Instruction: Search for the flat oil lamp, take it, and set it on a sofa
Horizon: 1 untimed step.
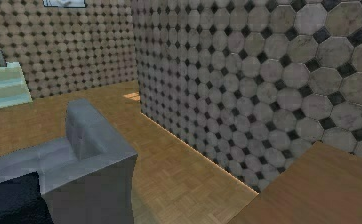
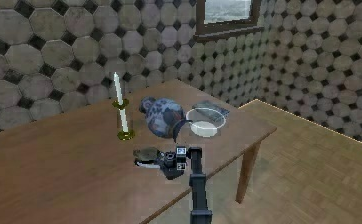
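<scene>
Candle (image 2: 118, 103), blue vase (image 2: 161, 115) and glass bowl (image 2: 207, 121) stand on the wooden table (image 2: 49, 170) just above the gripper (image 2: 154, 162) at centre; a flat grey thing (image 2: 144, 154) lies at its fingers, held or not I cannot tell. Grey sofa (image 1: 84, 160): forward view's lower left.

We cannot tell whether the claw (image 2: 147, 158) holds anything: the grey blob (image 2: 144, 155) at its tip, 6 o'clock in the arm side view, is too small to name. The forward view's bottom edge crops the sofa (image 1: 84, 160), 7 o'clock.
</scene>
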Tool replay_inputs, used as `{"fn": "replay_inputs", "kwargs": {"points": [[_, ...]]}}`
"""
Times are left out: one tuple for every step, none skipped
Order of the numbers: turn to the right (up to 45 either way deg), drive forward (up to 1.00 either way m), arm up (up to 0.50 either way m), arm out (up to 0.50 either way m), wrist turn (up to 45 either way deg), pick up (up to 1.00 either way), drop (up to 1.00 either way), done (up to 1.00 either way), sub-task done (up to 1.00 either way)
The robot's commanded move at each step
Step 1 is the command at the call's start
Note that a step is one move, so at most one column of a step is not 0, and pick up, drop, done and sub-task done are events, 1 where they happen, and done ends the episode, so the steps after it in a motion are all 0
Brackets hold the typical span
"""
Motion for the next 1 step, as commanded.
{"fn": "replay_inputs", "kwargs": {"points": [[0.0,0.0,0.1,0.0,0.0,0.0,0.0,0.0,0.0]]}}
